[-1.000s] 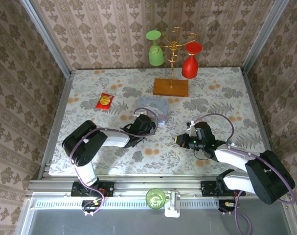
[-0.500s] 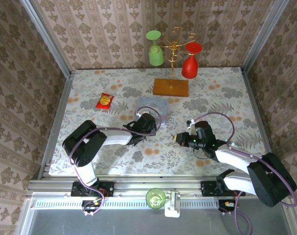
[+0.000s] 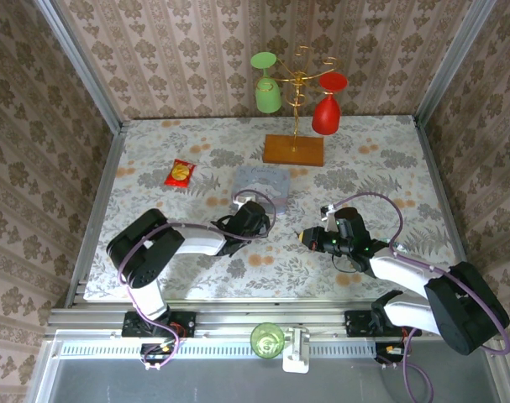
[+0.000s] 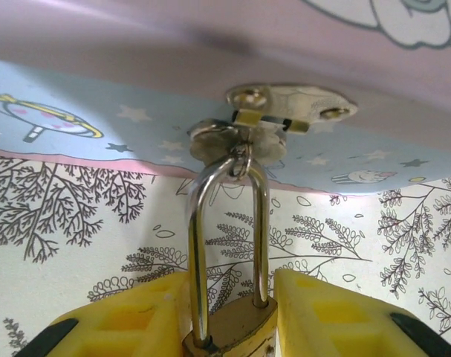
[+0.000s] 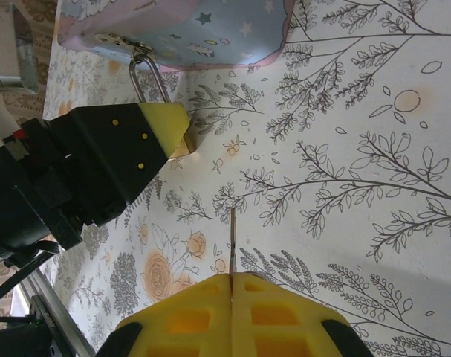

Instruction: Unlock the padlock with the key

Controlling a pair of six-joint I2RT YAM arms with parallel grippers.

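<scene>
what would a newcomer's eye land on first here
The brass padlock stands out near table centre, hooked through a pale blue tin's hasp and pinched between the left hand's yellow fingers. Facing it, the right hand grips a thin key. At the far edge, a gold rack hangs a green glass and a red glass.

Right of the tin (image 3: pixel 263 179) I see open tablecloth (image 3: pixel 364 172) down to my right gripper (image 3: pixel 308 238), the key (image 5: pixel 232 238) poking out. My left gripper (image 3: pixel 253 210), clamped round the padlock (image 4: pixel 229 331), blocks the tin's near side. The wooden stand (image 3: pixel 294 149) sits near, behind it.
</scene>
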